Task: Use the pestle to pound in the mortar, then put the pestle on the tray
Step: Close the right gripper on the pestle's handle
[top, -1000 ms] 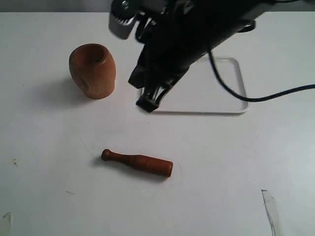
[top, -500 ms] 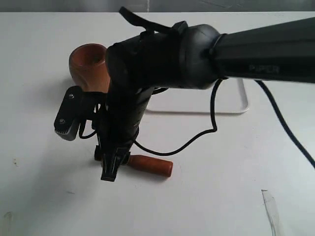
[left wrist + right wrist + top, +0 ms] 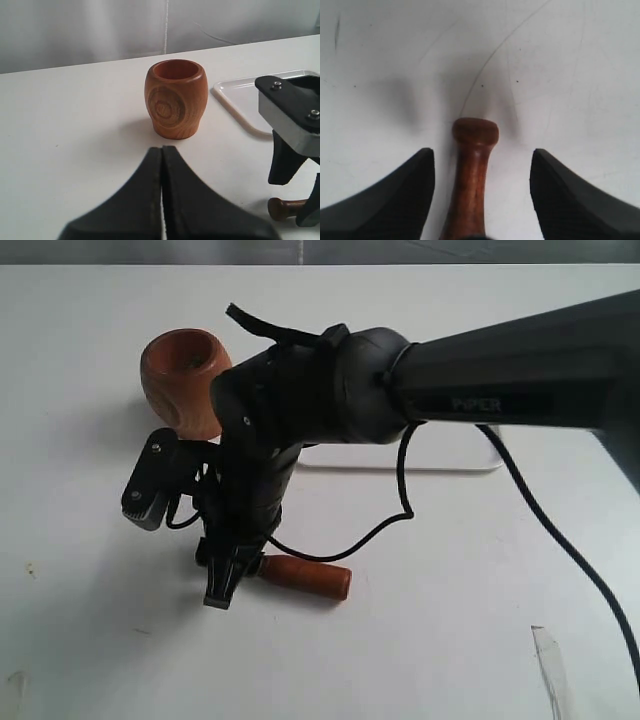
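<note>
The pestle (image 3: 305, 577) lies on the white table, its thick end pointing right. My right gripper (image 3: 222, 585) has come down over its knob end and hides that end in the exterior view. In the right wrist view this gripper (image 3: 482, 150) is open, with the pestle's neck and knob (image 3: 474, 145) lying between the two fingers and touching neither. The mortar (image 3: 185, 380) stands upright at the back left. Behind the right arm lies the tray (image 3: 455, 445), mostly hidden. My left gripper (image 3: 162, 150) is shut and empty, short of the mortar (image 3: 176, 97).
The right arm and its cable (image 3: 400, 500) stretch across the middle of the table from the right. A strip of clear tape (image 3: 550, 660) lies near the front right. The right wrist camera housing (image 3: 292, 117) shows beside the tray (image 3: 240, 95) in the left wrist view.
The right arm swung from above the tray's left side down to the pestle's knob end, covering it. In the last half second it shifted only slightly.
</note>
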Action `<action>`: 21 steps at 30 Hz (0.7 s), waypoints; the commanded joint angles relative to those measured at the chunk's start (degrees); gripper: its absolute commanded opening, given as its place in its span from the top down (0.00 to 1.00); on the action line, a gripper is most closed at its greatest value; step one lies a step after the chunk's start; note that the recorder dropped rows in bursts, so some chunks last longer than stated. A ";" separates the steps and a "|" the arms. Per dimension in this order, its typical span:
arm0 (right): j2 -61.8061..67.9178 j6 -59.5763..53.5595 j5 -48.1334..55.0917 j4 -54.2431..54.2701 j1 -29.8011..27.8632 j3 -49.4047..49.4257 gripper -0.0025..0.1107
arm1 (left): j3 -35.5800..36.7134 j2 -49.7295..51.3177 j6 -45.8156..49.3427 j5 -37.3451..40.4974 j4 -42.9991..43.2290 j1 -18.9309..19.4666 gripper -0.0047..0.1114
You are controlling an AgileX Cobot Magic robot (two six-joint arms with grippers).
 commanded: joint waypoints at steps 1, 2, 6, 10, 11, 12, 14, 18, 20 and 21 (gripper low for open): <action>1.58 0.31 -0.06 -0.41 0.09 -0.27 0.51 | 0.03 -0.07 -0.47 -0.17 -0.42 -0.44 0.96; 1.73 0.31 -0.19 -0.41 0.09 -0.27 0.52 | 0.03 -0.07 -0.47 -0.17 -0.42 -0.44 0.96; 1.86 0.31 -0.30 -0.66 0.09 -0.27 0.55 | 0.03 -0.07 -0.47 -0.17 -0.42 -0.44 0.96; 1.86 0.31 -0.30 -0.66 0.09 -0.27 0.58 | 0.03 -0.07 -0.47 -0.17 -0.42 -0.44 0.96; 1.86 0.31 -0.30 -0.66 0.09 -0.27 0.59 | 0.03 -0.07 -0.47 -0.17 -0.42 -0.44 0.96; 1.86 0.31 -0.30 -0.66 0.09 -0.27 0.60 | 0.03 -0.07 -0.47 -0.17 -0.42 -0.44 0.96; 1.86 0.31 -0.30 -0.47 0.09 -0.27 0.61 | 0.03 -0.07 -0.47 -0.17 -0.42 -0.44 0.96; 1.86 0.31 0.60 -0.47 0.09 -0.27 0.72 | 0.03 -0.07 -0.47 -0.17 -0.42 -0.44 0.96; 1.86 0.31 1.26 -0.47 0.09 -0.27 0.82 | 0.03 -0.07 -0.47 -0.17 -0.42 -0.44 0.96; 1.86 0.14 1.75 -0.47 0.09 -0.27 0.89 | 0.03 -0.07 -0.47 -0.17 -0.42 -0.44 0.96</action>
